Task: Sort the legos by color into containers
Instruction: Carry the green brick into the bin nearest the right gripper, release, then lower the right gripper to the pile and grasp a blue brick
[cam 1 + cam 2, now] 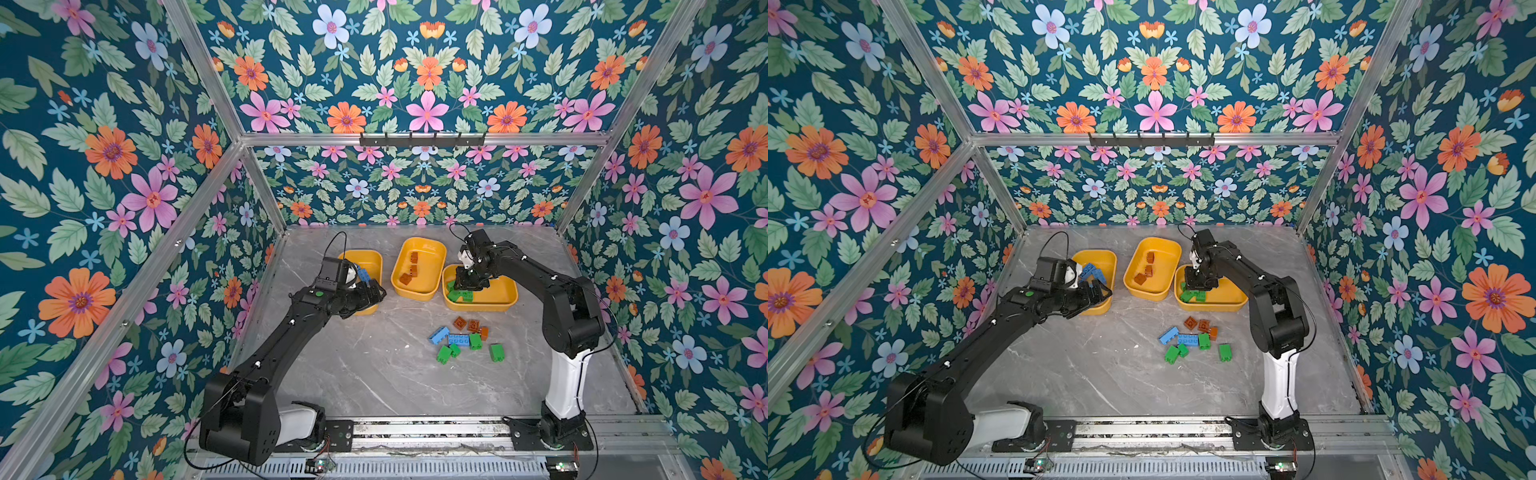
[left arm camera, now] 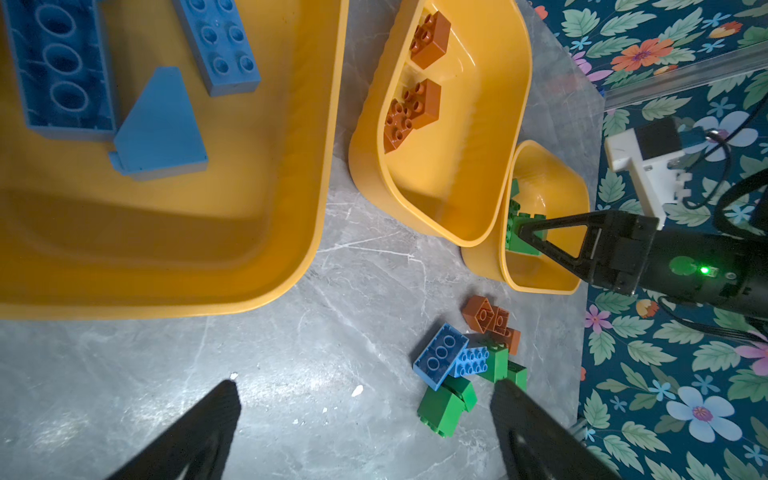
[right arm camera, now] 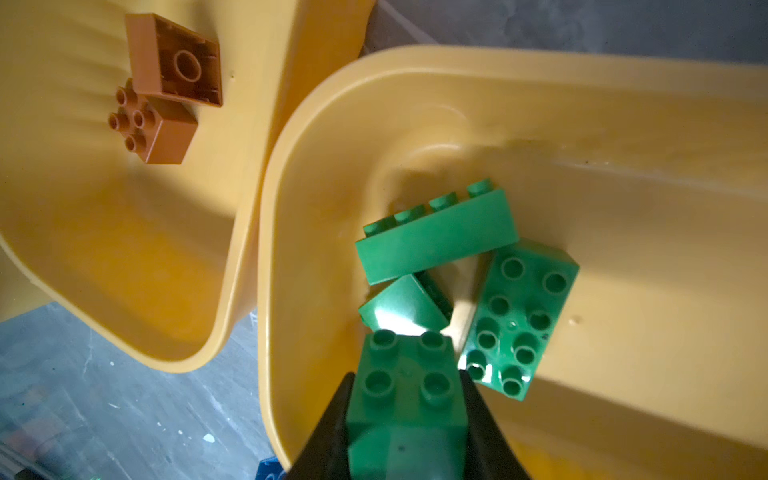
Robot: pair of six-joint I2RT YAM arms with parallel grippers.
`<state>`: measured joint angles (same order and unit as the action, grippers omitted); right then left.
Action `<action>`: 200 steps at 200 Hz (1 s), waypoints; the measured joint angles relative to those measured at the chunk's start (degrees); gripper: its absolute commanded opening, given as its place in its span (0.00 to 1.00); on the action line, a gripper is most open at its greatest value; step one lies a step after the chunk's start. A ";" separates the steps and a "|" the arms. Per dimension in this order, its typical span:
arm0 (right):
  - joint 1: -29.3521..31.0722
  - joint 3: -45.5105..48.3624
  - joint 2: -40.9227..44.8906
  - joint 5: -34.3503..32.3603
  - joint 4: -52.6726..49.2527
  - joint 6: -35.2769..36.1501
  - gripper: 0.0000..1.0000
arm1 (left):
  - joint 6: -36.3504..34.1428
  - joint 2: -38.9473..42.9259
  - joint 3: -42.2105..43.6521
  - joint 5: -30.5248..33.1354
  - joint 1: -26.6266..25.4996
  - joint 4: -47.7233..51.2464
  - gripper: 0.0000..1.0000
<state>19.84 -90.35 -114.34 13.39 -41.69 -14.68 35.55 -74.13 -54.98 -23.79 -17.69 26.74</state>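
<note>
Three yellow tubs (image 1: 1154,296) stand in a row mid-frame: the left tub (image 1: 1106,259) holds blue bricks (image 1: 1093,273), the middle tub (image 1: 1163,257) brown bricks (image 1: 1140,277), the right tub (image 1: 1229,297) green bricks (image 1: 1194,296) plus a held green brick (image 3: 405,374), and mixed loose bricks (image 1: 1187,340) lie below on the tabletop (image 1: 1100,374).

Top views: a stereo pair was set high over the front edge of the tabletop (image 1: 374,374), tilted down toward the back wall (image 1: 424,187). From far off, both top views framed the whole tabletop and all three tubs, with only a slight sideways shift.
Left wrist view: it looked out between the fingertips of the left tool (image 2: 365,386), down onto the tabletop. The left tub (image 2: 249,232) filled the near field. The middle tub (image 2: 457,166), right tub (image 2: 552,178) and loose bricks (image 2: 469,357) lay farther off.
Right wrist view: it sat very close, looking down into a corner of the right tub, past the green brick (image 3: 405,415) between the fingers of the right tool (image 3: 407,378).
Shared field: all four views showed the middle and right tubs. The left wrist view also caught the right tool from the side.
</note>
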 measured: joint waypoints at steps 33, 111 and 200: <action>0.04 1.60 1.77 1.60 -0.17 -0.44 0.57 | -0.22 -0.42 0.33 0.42 0.00 0.35 0.97; 4.81 14.43 18.36 4.17 1.33 -6.54 0.60 | -1.40 -0.83 0.44 0.66 0.00 0.28 0.97; 14.12 22.97 28.57 0.70 2.05 -15.37 0.73 | -2.62 0.85 2.45 0.50 0.02 0.50 0.97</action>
<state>33.95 -67.37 -85.78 14.09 -39.64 -30.04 32.93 -73.28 -52.53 -23.29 -17.67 27.24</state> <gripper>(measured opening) 0.725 0.969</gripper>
